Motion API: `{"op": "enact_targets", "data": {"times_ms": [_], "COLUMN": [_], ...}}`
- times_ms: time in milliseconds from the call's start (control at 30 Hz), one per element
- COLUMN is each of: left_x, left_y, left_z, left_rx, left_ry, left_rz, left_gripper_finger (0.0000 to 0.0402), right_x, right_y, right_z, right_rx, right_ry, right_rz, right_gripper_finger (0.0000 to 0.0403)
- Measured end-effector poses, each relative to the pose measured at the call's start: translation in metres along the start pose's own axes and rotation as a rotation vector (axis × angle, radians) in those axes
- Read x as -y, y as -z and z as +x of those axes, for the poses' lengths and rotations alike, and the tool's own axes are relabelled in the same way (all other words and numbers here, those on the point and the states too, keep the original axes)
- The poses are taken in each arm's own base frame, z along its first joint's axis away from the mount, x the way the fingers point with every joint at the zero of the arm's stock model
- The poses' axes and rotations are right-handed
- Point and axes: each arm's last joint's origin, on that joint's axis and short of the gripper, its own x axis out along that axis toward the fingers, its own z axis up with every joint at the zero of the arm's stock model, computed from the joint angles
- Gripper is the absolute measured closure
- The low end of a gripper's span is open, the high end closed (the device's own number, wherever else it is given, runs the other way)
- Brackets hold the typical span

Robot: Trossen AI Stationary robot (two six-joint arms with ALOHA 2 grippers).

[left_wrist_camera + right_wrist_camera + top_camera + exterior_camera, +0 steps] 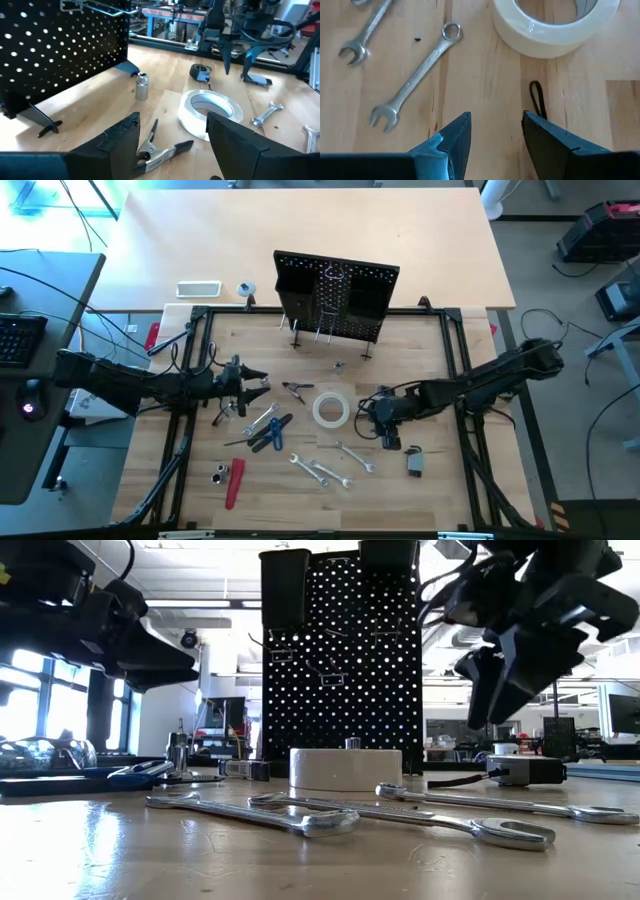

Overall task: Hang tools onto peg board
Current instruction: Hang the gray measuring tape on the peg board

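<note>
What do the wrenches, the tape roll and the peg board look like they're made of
The silver open-ended wrenches look like polished or plated steel: bright, with sharp reflections. The white tape roll looks like translucent plastic film wound in a ring, glossy at the edge; its core material cannot be told. The black perforated peg board looks like thin painted sheet metal with a matte finish, judging by its even punched holes and bent feet.

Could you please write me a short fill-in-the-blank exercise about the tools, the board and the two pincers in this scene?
1. The white tape roll lies between the left pincer and the ____ pincer.
2. Both pincers are open and hold ____.
3. The peg board stands ____ on thin legs at the table's far side.
4. The red-handled tool lies on the ____ arm's side of the table.

Missing words: right; nothing; upright; left
</note>
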Motion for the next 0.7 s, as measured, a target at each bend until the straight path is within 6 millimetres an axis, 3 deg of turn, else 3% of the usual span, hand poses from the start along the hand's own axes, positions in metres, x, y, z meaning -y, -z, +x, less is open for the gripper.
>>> {"op": "enact_targets", "data": {"times_ms": [367,700], "left_x": [0.002,0.003], "left_y": [0.004,0.008], "left_z": [0.007,0.012], "left_rx": [-0.011,-0.030], "left_ry": [0.006,0.029], "left_rz": [0.004,0.001], "left_gripper_finger": [0.0181,0.0181], "right_x": [-0.013,-0.020], "right_y": [-0.007,-0.004], "right_z": [0.000,0.000], "right_rx": [0.092,0.098], "right_ry": [-0.067,0.009], "right_rz": [0.046,0.050], "right_gripper_finger": [0.0231,0.0231]}}
